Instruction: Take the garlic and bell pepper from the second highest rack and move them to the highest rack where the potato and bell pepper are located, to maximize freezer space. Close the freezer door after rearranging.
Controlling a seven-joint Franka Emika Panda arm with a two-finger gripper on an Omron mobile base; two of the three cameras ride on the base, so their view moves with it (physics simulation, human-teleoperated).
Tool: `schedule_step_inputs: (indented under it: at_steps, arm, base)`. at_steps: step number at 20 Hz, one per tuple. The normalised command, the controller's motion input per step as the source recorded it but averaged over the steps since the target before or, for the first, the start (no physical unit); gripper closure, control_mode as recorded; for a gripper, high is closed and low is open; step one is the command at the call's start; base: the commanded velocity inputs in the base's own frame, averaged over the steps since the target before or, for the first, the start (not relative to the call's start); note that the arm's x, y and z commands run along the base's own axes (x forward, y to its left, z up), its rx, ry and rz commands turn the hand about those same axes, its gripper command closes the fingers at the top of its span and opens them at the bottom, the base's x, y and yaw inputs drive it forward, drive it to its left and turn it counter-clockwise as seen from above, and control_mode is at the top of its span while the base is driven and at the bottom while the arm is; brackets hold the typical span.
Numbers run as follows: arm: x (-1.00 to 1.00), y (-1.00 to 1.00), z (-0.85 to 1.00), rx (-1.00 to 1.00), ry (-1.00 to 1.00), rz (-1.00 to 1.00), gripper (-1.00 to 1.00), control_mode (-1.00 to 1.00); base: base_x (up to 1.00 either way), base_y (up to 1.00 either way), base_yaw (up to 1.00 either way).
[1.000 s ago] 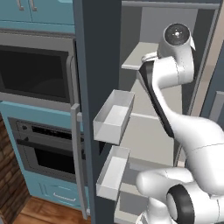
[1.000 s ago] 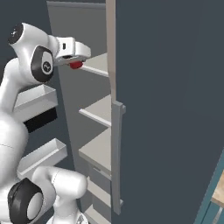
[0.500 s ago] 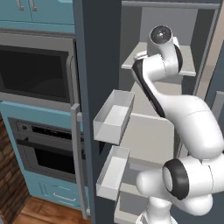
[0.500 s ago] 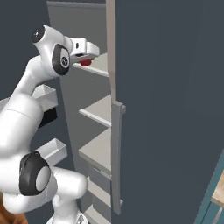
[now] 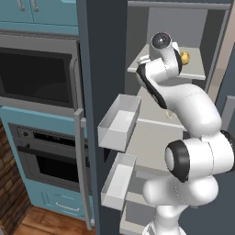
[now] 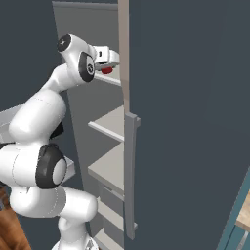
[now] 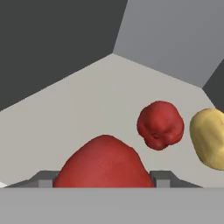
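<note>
Hand view: gripper [image 7: 104, 183] closed on 1 red bell pepper [image 7: 103, 164], low over the highest rack [image 7: 65, 113]. Beyond it, 2nd red bell pepper [image 7: 160, 125] rests on the rack, yellow potato [image 7: 211, 138] just beside it. Freezer back wall [image 7: 175, 35] farthest.

No readable text, label, brand, number or sign appears on anything in these views.

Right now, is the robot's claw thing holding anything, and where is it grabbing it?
Yes: the gripper is shut on a red bell pepper, fingers at its two sides, over the top rack.
</note>
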Motion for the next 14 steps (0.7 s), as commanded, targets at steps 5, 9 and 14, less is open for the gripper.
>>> schedule_step_inputs:
  at_steps: [5, 9, 14]
  arm:
    - [0.66, -0.24, -0.14, 0.04, 0.00, 0.00, 1.00, -1.00]
    - [0.65, -0.16, -0.07, 0.01, 0.01, 0.00, 1.00, -1.00]
    - [0.59, -0.08, -0.16, 0.00, 0.04, 0.00, -1.00, -1.00]
  base:
    - [0.00, 0.00, 0.00]
    - [0.00, 0.00, 0.00]
    - [0.00, 0.00, 0.00]
